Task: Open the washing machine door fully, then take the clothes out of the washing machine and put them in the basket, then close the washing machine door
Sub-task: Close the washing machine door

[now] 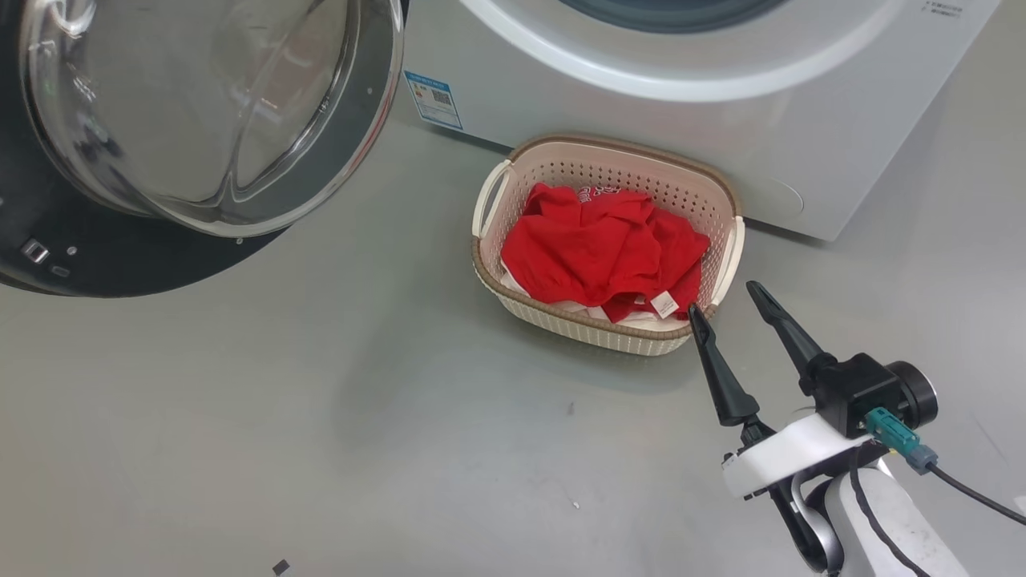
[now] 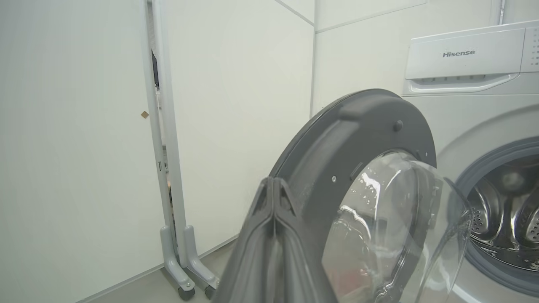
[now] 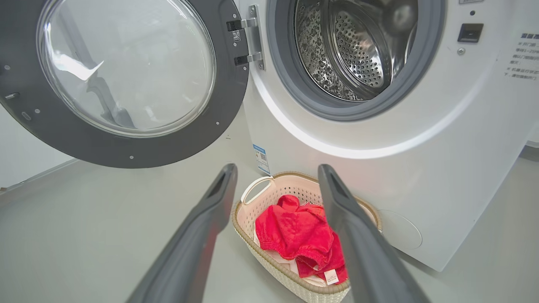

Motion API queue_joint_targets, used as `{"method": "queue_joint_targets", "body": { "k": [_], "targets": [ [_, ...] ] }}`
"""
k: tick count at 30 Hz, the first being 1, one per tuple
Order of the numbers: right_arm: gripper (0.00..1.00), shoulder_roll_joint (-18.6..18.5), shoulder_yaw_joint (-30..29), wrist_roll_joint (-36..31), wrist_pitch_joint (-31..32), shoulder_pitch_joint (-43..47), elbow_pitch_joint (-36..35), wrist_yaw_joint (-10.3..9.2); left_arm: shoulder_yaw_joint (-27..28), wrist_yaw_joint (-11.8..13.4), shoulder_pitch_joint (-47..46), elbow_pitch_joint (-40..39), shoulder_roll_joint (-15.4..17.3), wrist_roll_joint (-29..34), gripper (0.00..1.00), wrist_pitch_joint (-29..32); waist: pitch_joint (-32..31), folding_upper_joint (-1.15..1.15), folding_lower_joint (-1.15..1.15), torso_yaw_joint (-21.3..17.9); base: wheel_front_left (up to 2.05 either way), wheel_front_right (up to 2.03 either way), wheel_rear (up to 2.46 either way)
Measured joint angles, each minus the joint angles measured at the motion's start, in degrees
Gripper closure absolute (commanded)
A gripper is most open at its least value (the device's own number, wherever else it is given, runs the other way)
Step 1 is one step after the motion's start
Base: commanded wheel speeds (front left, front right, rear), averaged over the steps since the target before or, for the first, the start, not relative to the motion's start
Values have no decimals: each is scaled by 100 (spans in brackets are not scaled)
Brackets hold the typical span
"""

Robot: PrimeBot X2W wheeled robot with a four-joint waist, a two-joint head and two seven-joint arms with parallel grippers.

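Door (image 1: 200, 136) stands swung wide to the left of the machine (image 1: 721, 136), its glass bowl bulging toward me. In the right wrist view the steel drum (image 3: 353, 50) looks empty in the part I can see. The red clothes (image 1: 601, 248) lie heaped in the basket (image 1: 593, 332), which sits on the floor (image 1: 321, 401) right against the machine's front, below the drum mouth.

My right claw (image 1: 723, 296) is released, fingers spread and holding nothing, hovering just beside the basket's near right corner. My left claw (image 2: 273, 181) is clenched, fingers pressed flat together with nothing between them. In its wrist view the tips sit close to the door's dark rim, on the side away from the drum mouth; I cannot tell whether they touch it.

I judge the unloading done, so closing the door is the step in hand. The next move calls for setting the clenched left claw against the door's free edge, from the outer side, and sweeping it round toward the drum mouth until the latch catches. The right claw should keep clear of the door's swing.
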Motion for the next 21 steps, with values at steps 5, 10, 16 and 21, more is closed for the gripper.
{"method": "queue_joint_targets", "body": {
  "k": [5,10,16,21],
  "targets": [
    [0,-63,3,-42,51,-120,-35,0,572,0,-365,250,343,-568,100,160,210,0,0,-92,0,0,0],
    [0,-127,-1,-42,86,-164,-77,0,1132,-1,-871,724,557,-1424,100,503,390,0,0,-226,0,0,0],
    [0,-166,7,-42,102,-180,-82,0,1612,4,-1302,1373,844,-2098,100,950,508,0,0,-369,0,0,0],
    [0,-162,79,-43,102,-231,-87,0,1929,116,-1661,2029,870,-2848,100,1439,575,0,0,-500,0,0,0]
  ]
}}
